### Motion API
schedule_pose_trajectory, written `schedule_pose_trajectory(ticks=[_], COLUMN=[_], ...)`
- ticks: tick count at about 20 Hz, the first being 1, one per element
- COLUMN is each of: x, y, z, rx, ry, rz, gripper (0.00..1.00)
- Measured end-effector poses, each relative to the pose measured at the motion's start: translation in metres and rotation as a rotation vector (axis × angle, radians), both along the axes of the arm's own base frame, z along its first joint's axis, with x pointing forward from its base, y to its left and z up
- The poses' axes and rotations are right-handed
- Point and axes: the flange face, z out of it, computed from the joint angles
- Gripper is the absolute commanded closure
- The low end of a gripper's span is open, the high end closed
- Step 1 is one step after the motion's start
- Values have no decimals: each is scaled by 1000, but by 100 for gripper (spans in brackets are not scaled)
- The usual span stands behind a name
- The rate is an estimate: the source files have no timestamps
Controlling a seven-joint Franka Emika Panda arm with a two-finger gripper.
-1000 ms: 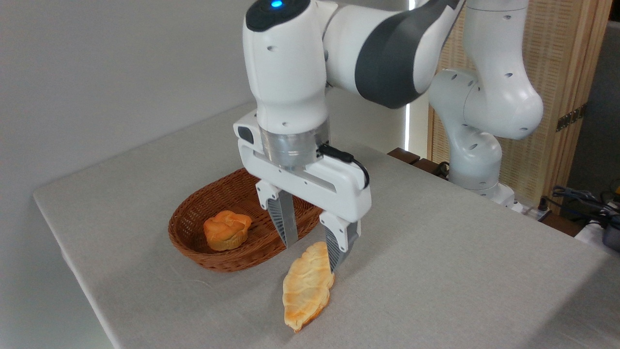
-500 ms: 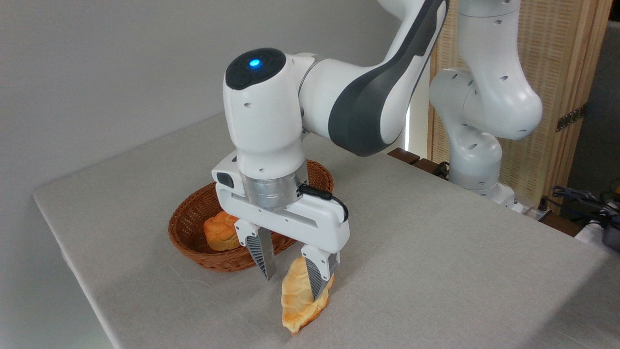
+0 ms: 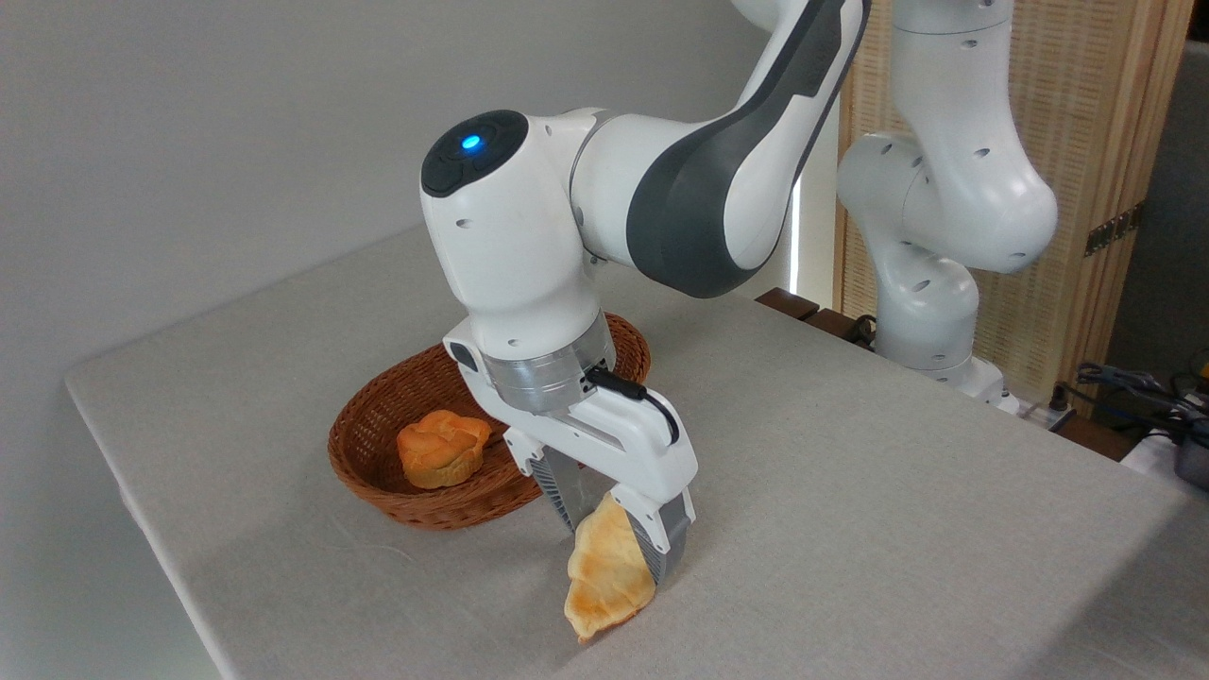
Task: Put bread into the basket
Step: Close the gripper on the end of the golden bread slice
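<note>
My jaws [image 3: 619, 529] are open around the bread [image 3: 609, 581], one finger on each side of its upper end. The loaf rests tilted between them, its lower pointed tip down on the table [image 3: 850, 491].

I judge the loaf light and fairly stiff, since it holds its leaf shape. The ridged crust should give my fingers good purchase, but it may crack or dent under a hard squeeze, so a moderate pinch suits it. If held this near the end, it could swing or pivot; a hold nearer the middle would be steadier.

My wrist is canted, fingers angled down toward about 5 o'clock, the forearm rising away toward 1 o'clock to the base at the far table edge.

The basket [image 3: 378, 425] lies near, at about 10 o'clock from the bread, with a round bun [image 3: 441, 447] in its near-left part. The rest of its floor looks free.
</note>
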Motion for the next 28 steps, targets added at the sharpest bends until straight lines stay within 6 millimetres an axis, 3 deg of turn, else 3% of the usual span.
schedule_pose_trajectory(ticks=[15,16,19,20,28], x=[-1,-1,-1,-1,-1], y=[-7,-9,-10,-10,-10], z=[-10,-11,-12,-12,-12], rx=[-6,-6,-6,-6,-11], ry=[38,40,42,42,43], rz=[-79,-81,-84,-88,-117], gripper=[1,8,52,56,56])
